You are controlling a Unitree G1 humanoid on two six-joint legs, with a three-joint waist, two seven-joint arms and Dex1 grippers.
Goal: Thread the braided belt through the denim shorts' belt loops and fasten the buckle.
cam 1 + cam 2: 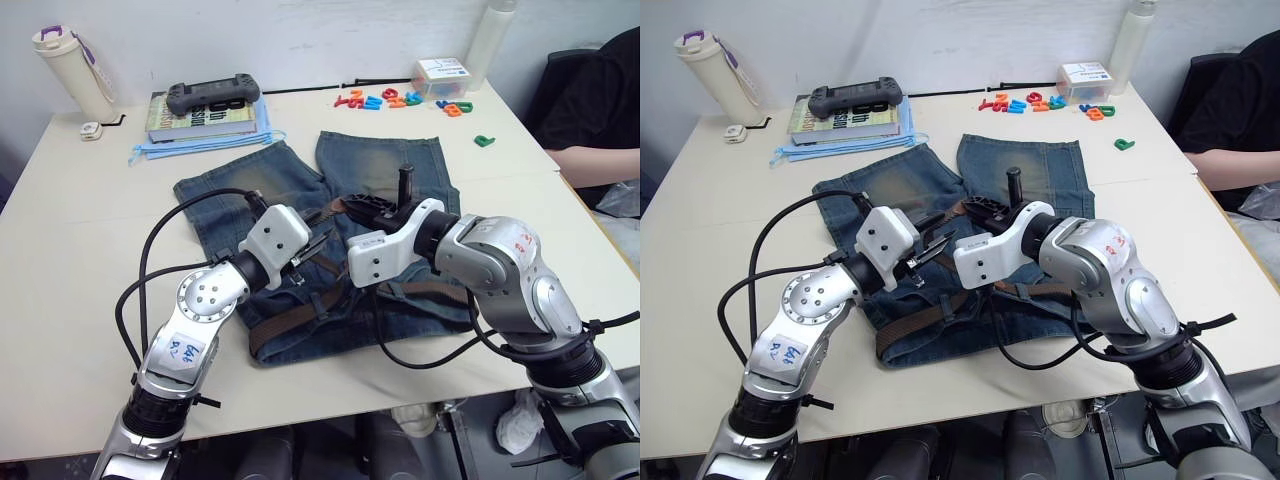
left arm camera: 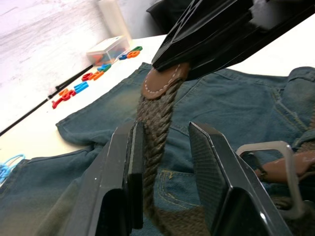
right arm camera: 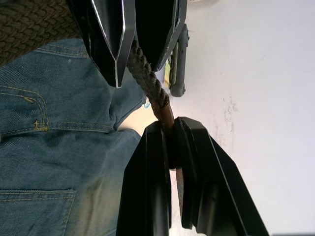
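The shorts [image 1: 300,330] lie flat on the table [image 1: 80,290], with the waist at the near edge and the two legs pointing away. The belt [image 1: 290,322] runs along the waist, partly under the denim. In the left wrist view the silver buckle [image 2: 280,172] lies on the shorts beside the strap.

Both arms meet over the middle of the shorts. The left gripper [image 2: 165,162] has its two fingers spread apart, one on each side of the woven strap. The strap passes between them, and I cannot tell if they touch it. Just past it, the right gripper [image 3: 170,142] pinches the tan tip of the belt, lifted a little above the denim.

Farther back on the table lie a book [image 1: 205,120] with a black game controller [image 1: 212,95] on top, a white bottle [image 1: 70,70], and a row of colored toy letters [image 1: 400,100] beside a small clear box [image 1: 443,75]. A person's arm [image 1: 595,165] rests at the right edge of the table.
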